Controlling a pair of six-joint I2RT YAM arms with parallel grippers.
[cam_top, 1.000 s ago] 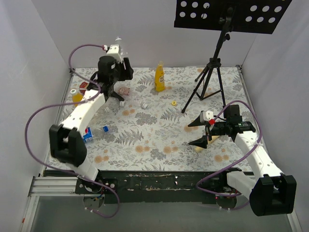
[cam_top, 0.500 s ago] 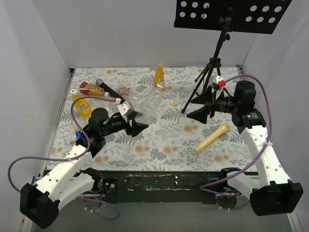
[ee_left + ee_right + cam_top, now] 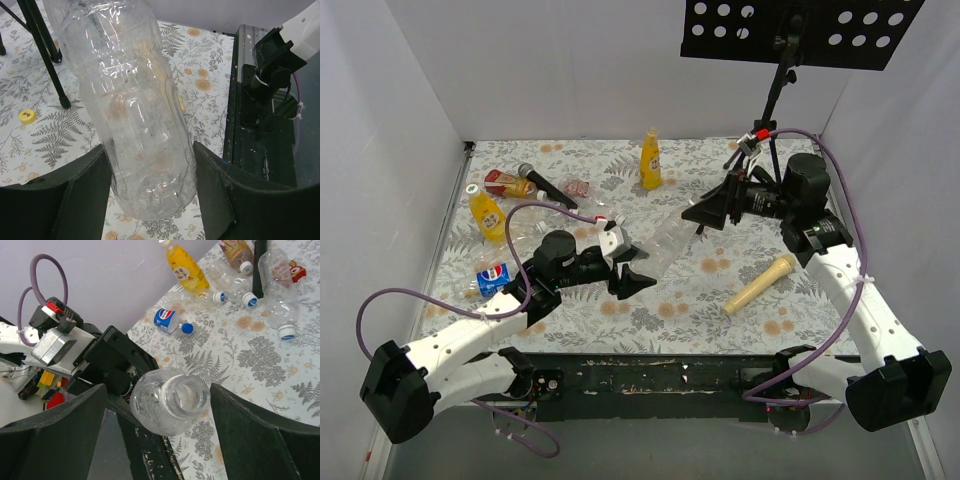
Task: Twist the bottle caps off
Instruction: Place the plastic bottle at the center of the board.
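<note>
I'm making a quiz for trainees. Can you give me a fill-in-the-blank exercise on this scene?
1. The left pincer grips a ____ plastic bottle.
2. That bottle's neck has no ____ on it.
3. The loose cap near the tripod is ____ in colour.

Missing words: clear; cap; yellow

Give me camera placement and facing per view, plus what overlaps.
Top external: fixed above and behind the arm bases, looking down the table; both arms show, left gripper shut on the clear bottle, right gripper open at its neck.
Left wrist: looks along its own fingers up the bottle toward the stand legs; a yellow cap lies loose.
Right wrist: looks past its fingers into the uncapped mouth, with the left gripper behind.
Shared: all three see that bottle.
</note>
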